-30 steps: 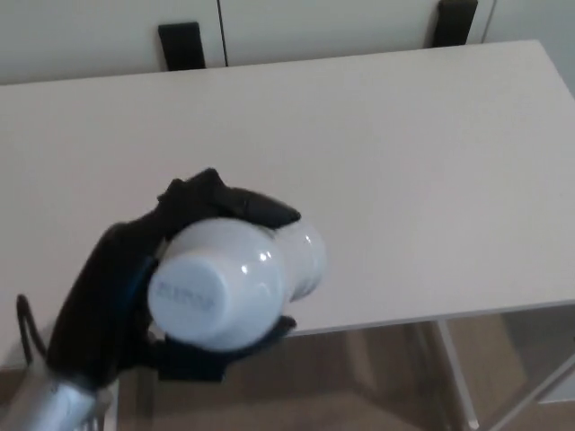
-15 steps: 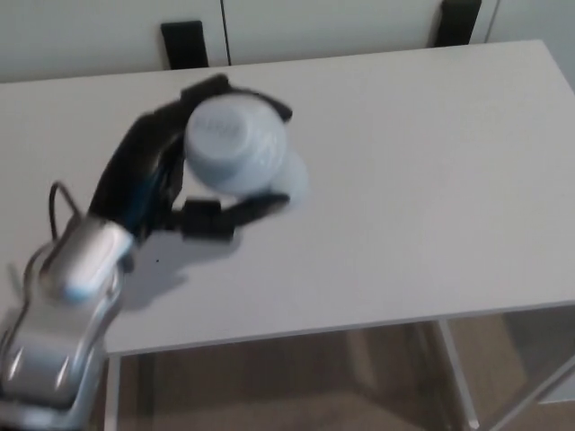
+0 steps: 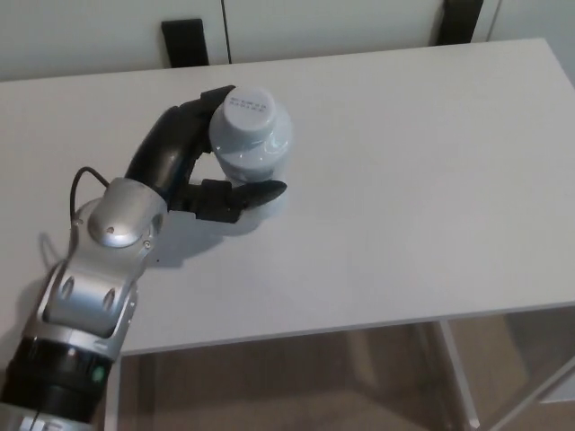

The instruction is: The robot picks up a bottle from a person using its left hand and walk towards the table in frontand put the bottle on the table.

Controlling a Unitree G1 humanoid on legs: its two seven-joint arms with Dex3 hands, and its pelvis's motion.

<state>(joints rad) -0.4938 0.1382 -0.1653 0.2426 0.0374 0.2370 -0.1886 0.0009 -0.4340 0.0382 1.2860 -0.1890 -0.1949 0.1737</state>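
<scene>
A white bottle (image 3: pixel 255 144) with a white cap is held at the white table (image 3: pixel 404 180), left of the middle. My left hand (image 3: pixel 184 162) reaches in from the lower left and is shut on the bottle. Two black fingers (image 3: pixel 203 99) curl round its far side and the thumb (image 3: pixel 250 192) lies across its near side. The bottle's base is hidden behind the thumb, so I cannot tell whether it rests on the tabletop. My silver forearm (image 3: pixel 103 260) stretches over the table's front left part. My right hand does not show.
The table's front edge runs along the lower part of the picture, with a table leg (image 3: pixel 454 377) and brown floor beneath it. Two black upright pieces (image 3: pixel 184 41) (image 3: pixel 456 20) stand behind the far edge against a pale wall.
My left arm has stretched forward, carrying the bottle from near the table's front edge to over its left middle. The bottle has turned closer to upright.
</scene>
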